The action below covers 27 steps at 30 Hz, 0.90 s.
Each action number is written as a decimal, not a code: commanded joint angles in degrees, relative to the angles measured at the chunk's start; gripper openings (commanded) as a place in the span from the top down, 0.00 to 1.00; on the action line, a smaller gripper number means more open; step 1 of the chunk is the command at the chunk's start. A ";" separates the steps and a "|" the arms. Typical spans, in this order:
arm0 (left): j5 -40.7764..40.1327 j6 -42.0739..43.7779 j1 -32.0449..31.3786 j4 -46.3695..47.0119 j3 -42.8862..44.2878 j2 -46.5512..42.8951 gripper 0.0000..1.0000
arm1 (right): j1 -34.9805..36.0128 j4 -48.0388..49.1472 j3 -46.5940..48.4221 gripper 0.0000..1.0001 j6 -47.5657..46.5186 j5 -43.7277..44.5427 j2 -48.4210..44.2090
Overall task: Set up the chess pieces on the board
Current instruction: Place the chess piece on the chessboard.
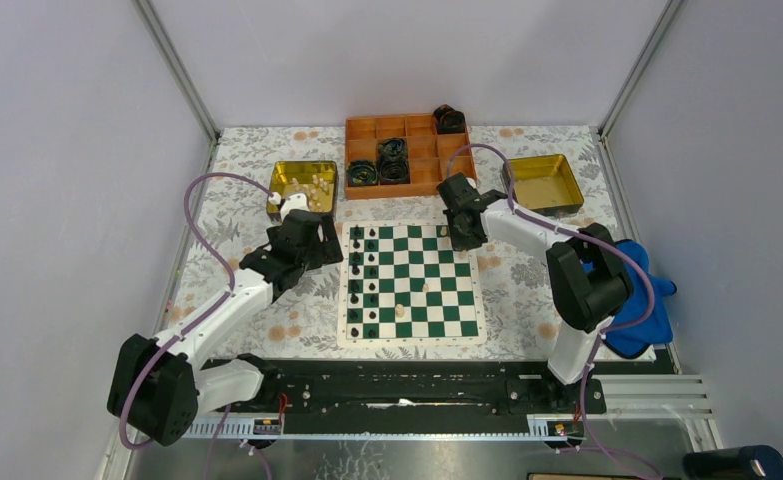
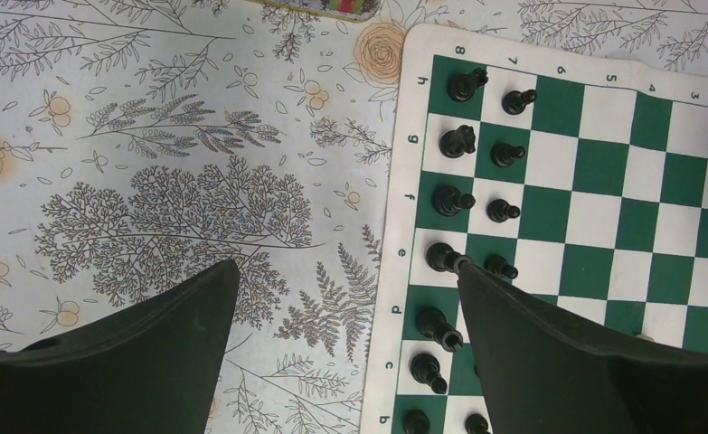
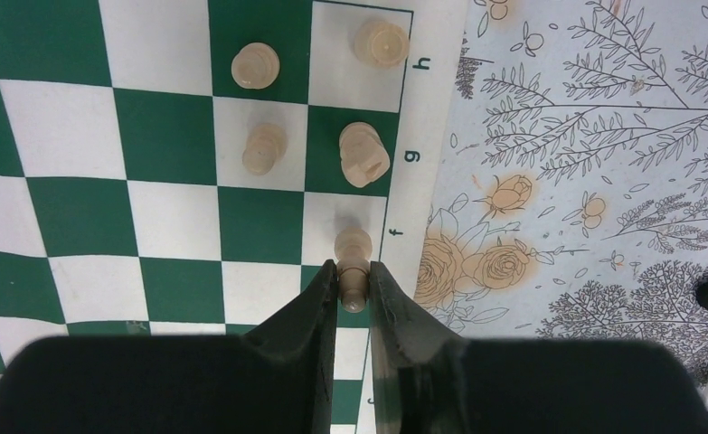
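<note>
On the floral tablecloth [image 3: 603, 136], our right gripper [image 3: 353, 276] is clamped on a cream piece [image 3: 353, 244] standing directly below it, on the board's [image 3: 178, 163] far-right edge row.

High overview, two close wrist views.
All look down; wrist cameras cover the board's [image 1: 417, 340] left and right edges.

green-white board [image 1: 412, 285], floral tablecloth [image 1: 237, 190]
</note>
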 commanded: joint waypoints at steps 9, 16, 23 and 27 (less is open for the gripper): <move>-1.08 0.14 -0.07 2.23 0.10 0.79 0.01 | -1.07 0.89 2.82 0.95 -0.74 -2.02 1.07; -1.26 0.14 -0.08 2.28 0.10 0.92 0.01 | -1.27 1.33 2.61 0.95 -0.83 -2.29 1.54; -1.24 0.14 -0.06 2.18 0.10 0.93 0.01 | -1.39 1.58 2.22 0.92 -0.85 -2.80 1.79; -1.25 0.07 -0.08 2.19 0.11 1.01 0.01 | -1.39 1.85 1.82 0.88 -0.92 -3.22 1.83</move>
